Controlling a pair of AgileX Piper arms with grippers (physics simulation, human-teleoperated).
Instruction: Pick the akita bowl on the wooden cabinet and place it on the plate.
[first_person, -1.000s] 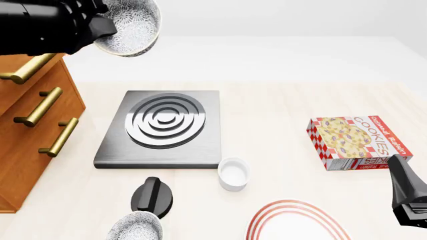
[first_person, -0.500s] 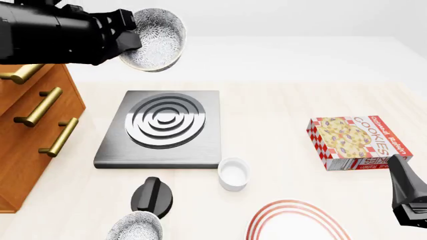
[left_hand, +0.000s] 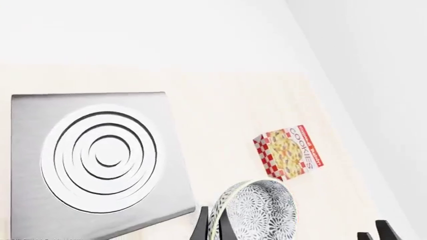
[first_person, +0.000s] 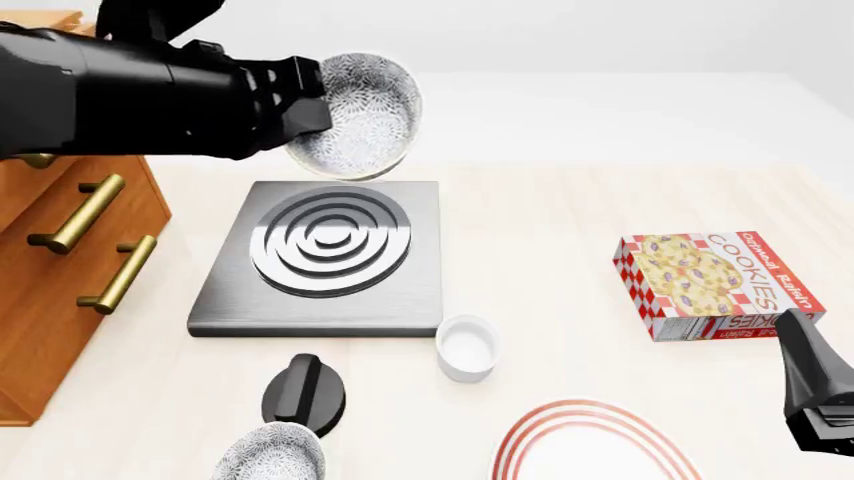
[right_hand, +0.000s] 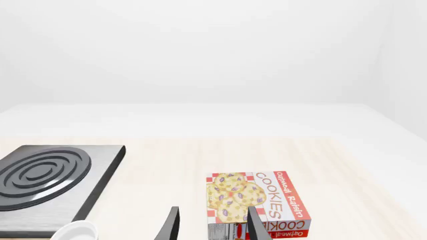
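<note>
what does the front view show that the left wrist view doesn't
Only the front view shows the cabinet, the plate at the near edge, the ramekin, the black knob, a second patterned bowl, and the right gripper.

Only the left wrist view shows the left jaws up close, pinching the bowl's rim.

Both show the held bowl, the stove and the cookie box.
</note>
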